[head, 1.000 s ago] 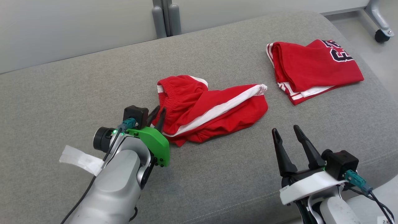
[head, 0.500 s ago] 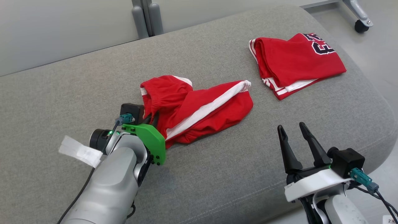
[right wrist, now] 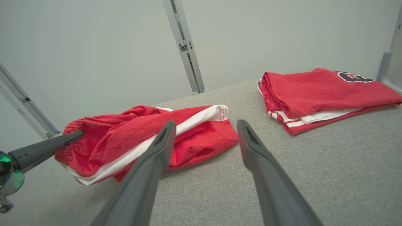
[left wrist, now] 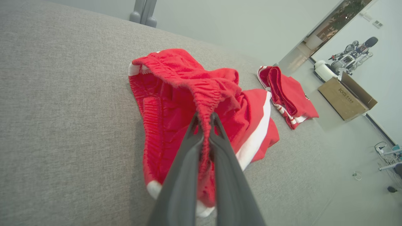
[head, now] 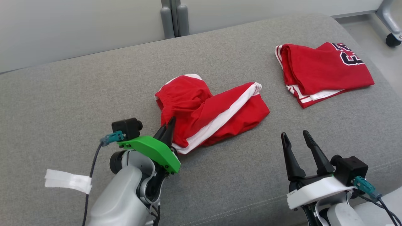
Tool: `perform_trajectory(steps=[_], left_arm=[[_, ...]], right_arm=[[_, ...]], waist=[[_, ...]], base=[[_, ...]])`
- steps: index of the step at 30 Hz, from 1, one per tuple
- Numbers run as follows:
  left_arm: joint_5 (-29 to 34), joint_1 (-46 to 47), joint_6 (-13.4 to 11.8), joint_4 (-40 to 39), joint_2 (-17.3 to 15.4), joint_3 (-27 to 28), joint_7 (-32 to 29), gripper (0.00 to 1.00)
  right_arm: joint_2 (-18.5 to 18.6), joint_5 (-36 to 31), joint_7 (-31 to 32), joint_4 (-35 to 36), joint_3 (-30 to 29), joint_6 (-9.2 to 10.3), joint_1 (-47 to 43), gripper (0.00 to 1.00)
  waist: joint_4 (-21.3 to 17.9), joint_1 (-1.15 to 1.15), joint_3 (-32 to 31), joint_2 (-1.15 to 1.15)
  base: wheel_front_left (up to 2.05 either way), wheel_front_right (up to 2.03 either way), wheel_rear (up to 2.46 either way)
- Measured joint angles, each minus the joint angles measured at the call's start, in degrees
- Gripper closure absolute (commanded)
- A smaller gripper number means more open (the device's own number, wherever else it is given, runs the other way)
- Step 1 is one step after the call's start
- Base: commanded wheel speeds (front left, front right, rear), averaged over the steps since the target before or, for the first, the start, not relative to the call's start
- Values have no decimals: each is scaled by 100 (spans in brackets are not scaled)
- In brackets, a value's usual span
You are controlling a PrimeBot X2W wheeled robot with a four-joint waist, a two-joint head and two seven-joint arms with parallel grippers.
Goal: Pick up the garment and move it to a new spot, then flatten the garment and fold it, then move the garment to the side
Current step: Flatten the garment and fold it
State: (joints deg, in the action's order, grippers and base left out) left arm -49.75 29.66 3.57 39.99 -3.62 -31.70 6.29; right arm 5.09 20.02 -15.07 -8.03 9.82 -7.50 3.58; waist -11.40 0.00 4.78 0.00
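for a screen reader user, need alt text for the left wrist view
The left end effector is shut on the waistband of crumpled red shorts on a grey cushion. A folded red jersey lies beyond.

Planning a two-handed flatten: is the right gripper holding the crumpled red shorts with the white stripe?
No, the right gripper has its jaws open and empty, short of the crumpled red white-striped shorts.
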Motion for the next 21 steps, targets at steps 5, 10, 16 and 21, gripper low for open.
perform_trajectory(steps=[5, 10, 16, 21], left_arm=[[-416, -204, -290, -1639, -167, 303, -478, 100], [-257, 27, -754, -1550, -374, 398, -577, 100], [197, 775, -987, -86, -453, 485, 3, 100], [316, 1268, -877, 1016, -407, 538, 449, 100]], right_arm=[[-5, -1, 0, -21, 65, 0, -2, 0], [2, 8, 0, -53, 198, 0, 90, 0], [31, 24, 0, -64, 197, 0, 198, 0], [29, 37, 0, -70, 203, 0, 216, 0]], waist=[[9, 0, 30, 0], [-150, 0, 96, 0], [-395, 0, 257, 0], [-527, 0, 421, 0]], base=[[0, 0, 0], [0, 0, 0], [0, 0, 0], [0, 0, 0]])
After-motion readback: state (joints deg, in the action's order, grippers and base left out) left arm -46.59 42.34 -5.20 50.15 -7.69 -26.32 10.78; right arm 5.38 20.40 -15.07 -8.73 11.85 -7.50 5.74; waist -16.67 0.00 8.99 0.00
